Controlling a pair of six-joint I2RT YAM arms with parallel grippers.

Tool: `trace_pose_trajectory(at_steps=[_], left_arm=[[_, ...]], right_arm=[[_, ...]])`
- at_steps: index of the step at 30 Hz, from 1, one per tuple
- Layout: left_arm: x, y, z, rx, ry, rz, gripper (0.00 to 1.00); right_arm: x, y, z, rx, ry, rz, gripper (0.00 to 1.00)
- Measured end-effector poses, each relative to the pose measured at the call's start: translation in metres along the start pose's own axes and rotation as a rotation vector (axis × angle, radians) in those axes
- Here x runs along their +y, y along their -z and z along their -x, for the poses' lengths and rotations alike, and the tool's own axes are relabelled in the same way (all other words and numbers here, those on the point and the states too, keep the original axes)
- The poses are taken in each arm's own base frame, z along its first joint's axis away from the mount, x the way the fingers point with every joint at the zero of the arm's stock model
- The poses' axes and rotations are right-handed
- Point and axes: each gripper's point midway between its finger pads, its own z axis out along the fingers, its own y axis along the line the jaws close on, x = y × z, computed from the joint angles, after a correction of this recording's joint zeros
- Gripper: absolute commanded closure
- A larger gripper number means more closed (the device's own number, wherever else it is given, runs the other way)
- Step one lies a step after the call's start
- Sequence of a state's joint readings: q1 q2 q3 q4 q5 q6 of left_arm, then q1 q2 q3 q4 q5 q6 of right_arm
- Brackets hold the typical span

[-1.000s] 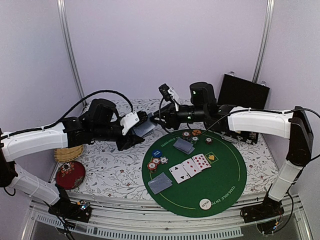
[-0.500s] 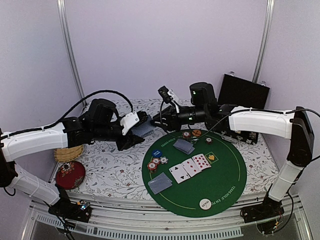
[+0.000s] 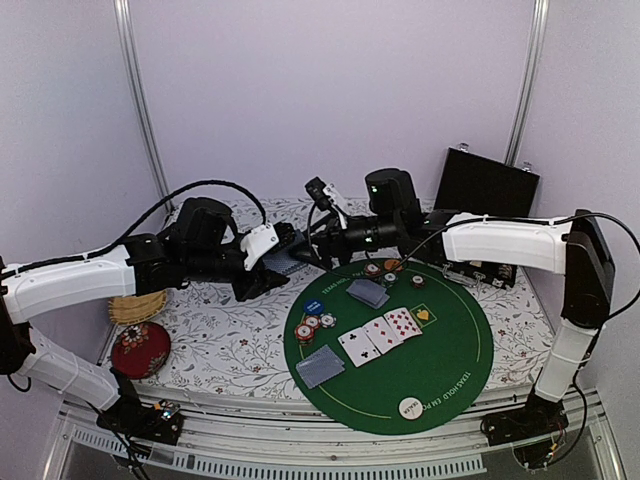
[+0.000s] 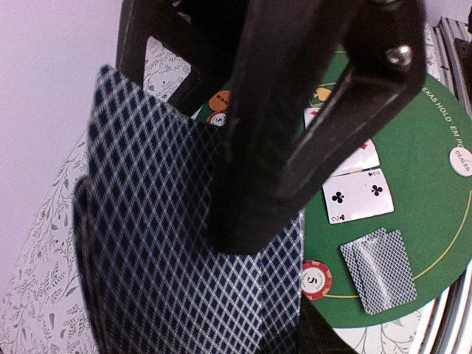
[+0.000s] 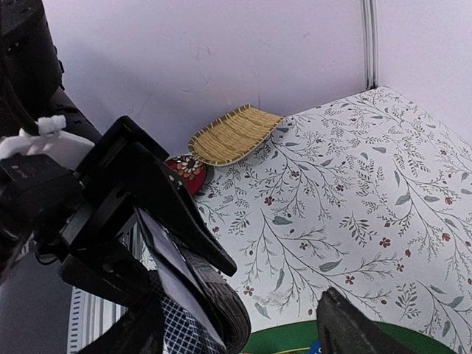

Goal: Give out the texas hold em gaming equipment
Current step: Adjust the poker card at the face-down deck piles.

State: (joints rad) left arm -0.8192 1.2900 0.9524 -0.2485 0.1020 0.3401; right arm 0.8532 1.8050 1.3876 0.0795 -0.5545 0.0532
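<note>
Left pincer [image 3: 283,259] clamps card deck [image 4: 169,243], arm outstretched | right pincer [image 3: 308,247] agape, arm stretched leftward

The white disc [image 4: 462,162] reads "DEALER", red chip [image 4: 317,280] "5", green mat [image 4: 424,210] "EXAS HOLD".

The deck of cards [image 4: 162,243] in the left gripper [image 4: 195,221] runs off the left wrist view's bottom edge, and its dark finger [image 4: 295,133] hides part of the face-up cards [image 4: 354,195]. From the right wrist, the red cushion [image 5: 188,171] shows only a sliver behind that gripper.
</note>
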Motion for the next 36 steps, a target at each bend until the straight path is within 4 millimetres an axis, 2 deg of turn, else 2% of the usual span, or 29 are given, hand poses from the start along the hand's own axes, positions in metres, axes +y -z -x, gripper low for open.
trace_pose_trajectory(at_steps=[2,6,11,17,22,31,36], left_arm=[[0.000,0.000,0.000,0.000,0.000,0.000,0.55],[0.000,0.000,0.000,0.000,0.000,0.000,0.55],[0.000,0.000,0.000,0.001,0.000,0.001,0.55],[0.000,0.000,0.000,0.000,0.000,0.001,0.55],[0.000,0.000,-0.001,0.002,0.000,-0.001,0.55],[-0.002,0.000,-0.003,0.011,0.001,-0.007,0.55],[-0.002,0.000,-0.002,0.008,0.001,-0.007,0.55]], right_arm=[[-0.001,-0.002,-0.003,0.007,0.000,-0.006,0.45],[-0.007,-0.002,-0.003,0.004,-0.002,-0.041,0.51],[-0.011,0.005,-0.007,0.010,-0.003,-0.088,0.70],[-0.008,0.018,0.009,-0.021,0.017,-0.120,0.82],[-0.007,0.020,0.008,-0.013,0.017,-0.124,0.97],[-0.005,0.021,0.004,0.008,0.017,-0.110,0.97],[-0.002,0.025,0.004,0.019,0.039,-0.111,0.83]])
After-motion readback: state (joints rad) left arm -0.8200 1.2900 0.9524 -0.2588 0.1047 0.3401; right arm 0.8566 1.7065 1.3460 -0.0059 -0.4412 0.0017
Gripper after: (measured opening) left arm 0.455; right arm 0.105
